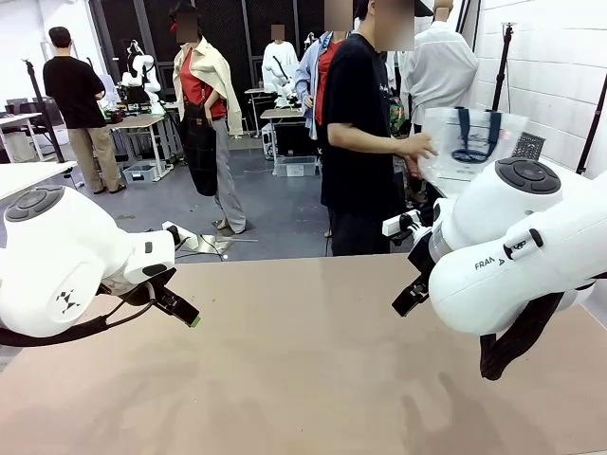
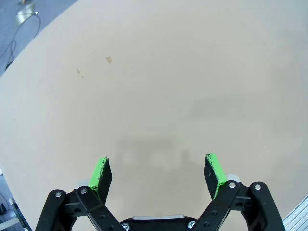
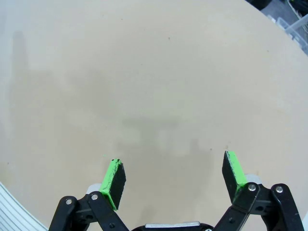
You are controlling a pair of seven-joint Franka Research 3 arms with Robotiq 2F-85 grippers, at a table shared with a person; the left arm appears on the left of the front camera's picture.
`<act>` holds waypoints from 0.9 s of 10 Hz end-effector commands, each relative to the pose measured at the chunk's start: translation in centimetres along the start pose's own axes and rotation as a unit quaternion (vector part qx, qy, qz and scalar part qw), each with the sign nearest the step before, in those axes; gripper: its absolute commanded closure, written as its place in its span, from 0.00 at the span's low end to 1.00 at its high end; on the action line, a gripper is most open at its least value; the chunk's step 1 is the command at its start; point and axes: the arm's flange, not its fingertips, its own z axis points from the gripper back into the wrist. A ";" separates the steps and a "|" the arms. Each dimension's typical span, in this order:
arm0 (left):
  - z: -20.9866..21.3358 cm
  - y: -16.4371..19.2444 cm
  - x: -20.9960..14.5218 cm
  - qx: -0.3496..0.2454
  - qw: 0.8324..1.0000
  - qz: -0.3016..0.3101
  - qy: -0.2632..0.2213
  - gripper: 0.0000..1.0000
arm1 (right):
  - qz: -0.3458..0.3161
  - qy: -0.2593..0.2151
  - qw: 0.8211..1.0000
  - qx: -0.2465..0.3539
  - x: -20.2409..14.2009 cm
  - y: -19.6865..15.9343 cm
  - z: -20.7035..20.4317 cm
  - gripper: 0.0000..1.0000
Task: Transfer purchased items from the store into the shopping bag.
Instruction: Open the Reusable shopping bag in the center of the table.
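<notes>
A: jaws?
B: left gripper released, pads wide apart, plain tan table between them. right gripper same: spread wide, gripping nothing, table surface under it.
A: front view agree?
B: partly. The left arm has its gripper hanging just above the far-left part of the table. One green-tipped finger shows and the other is hidden behind it. On the other side the gripper sits mostly behind the right arm, with just a black stub poking out left of the white casing. Can't read the spread from there; the wrist views settle it.
A: marks on the table?
B: a few small tan flecks in the left wrist view, too small to identify.
A: bag?
B: shopping bag is off the table, far side, right of middle, held up in the person's hand. Translucent white, navy strap handles. Lower edge is cut off by the right arm's casing. Can't make out any contents through the plastic.
A: basket?
B: dark lattice corner sticks out just past the bag's right edge. Could be the store, but too little shows to say.
</notes>
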 end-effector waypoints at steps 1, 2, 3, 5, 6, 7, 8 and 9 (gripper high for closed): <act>0.0 0.1 0.0 0.000 1.000 0.001 0.000 0.00 | 0.000 0.000 1.000 0.000 0.0 0.0 0.0 0.00; 0.0 0.1 0.0 0.000 1.000 0.001 0.000 0.00 | 0.000 0.000 1.000 0.000 0.0 0.0 0.0 0.00; 0.0 0.1 0.0 0.000 1.000 0.001 0.000 0.00 | 0.000 0.000 1.000 0.000 0.0 0.0 0.0 0.00; 0.0 0.1 0.0 0.000 1.000 0.001 0.000 0.00 | 0.000 0.000 1.000 0.000 0.0 0.0 0.0 0.00; 0.0 0.1 0.0 0.000 1.000 0.001 0.000 0.00 | 0.000 0.000 1.000 0.000 0.0 0.0 0.0 0.00; 0.0 0.1 0.0 0.000 1.000 0.001 0.000 0.00 | 0.000 0.000 1.000 0.000 0.0 0.0 0.0 0.00; 0.0 0.1 0.0 0.000 1.000 0.001 0.000 0.00 | 0.000 0.000 1.000 0.000 0.0 0.0 0.0 0.00; 0.0 0.1 0.0 0.000 1.000 0.001 0.000 0.00 | 0.000 0.000 1.000 0.000 0.0 0.0 0.0 0.00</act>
